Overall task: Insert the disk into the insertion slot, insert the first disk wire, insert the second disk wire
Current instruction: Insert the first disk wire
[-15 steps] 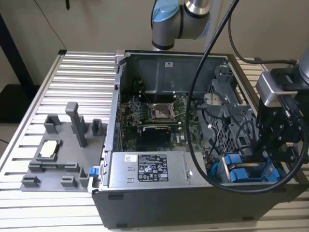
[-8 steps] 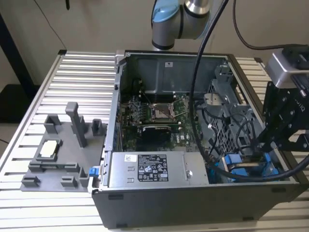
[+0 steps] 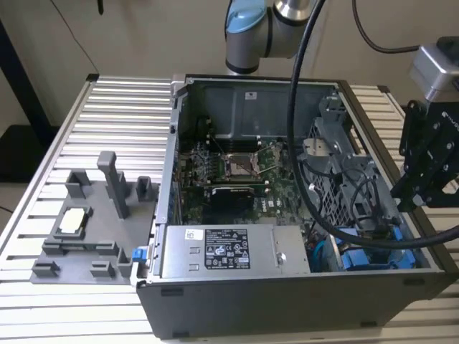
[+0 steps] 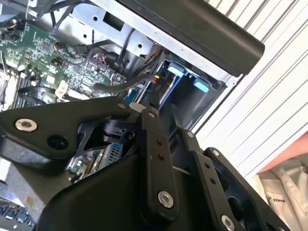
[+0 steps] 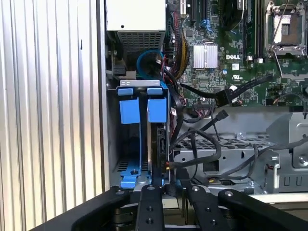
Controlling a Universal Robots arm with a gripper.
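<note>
On the slatted table (image 3: 107, 100), a grey fixture (image 3: 100, 231) sits to the exterior view's left of the open computer case (image 3: 287, 301). In the first wrist view the disk (image 5: 158, 144) stands seated in the insertion slot (image 5: 139, 83) at the case's edge. Its blue carrier tabs (image 5: 157, 109) show, and loose black cables (image 5: 202, 144) crowd just beside it. The gripper (image 5: 171, 192) hovers at the disk's near end; I cannot tell whether it clamps anything. A wire plug arriving tilted, or snagging those cables, could jam or bend contacts.

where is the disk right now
The disk sits in the drive bay at the computer case's corner, exterior view's right, beside the power-supply box.
</note>
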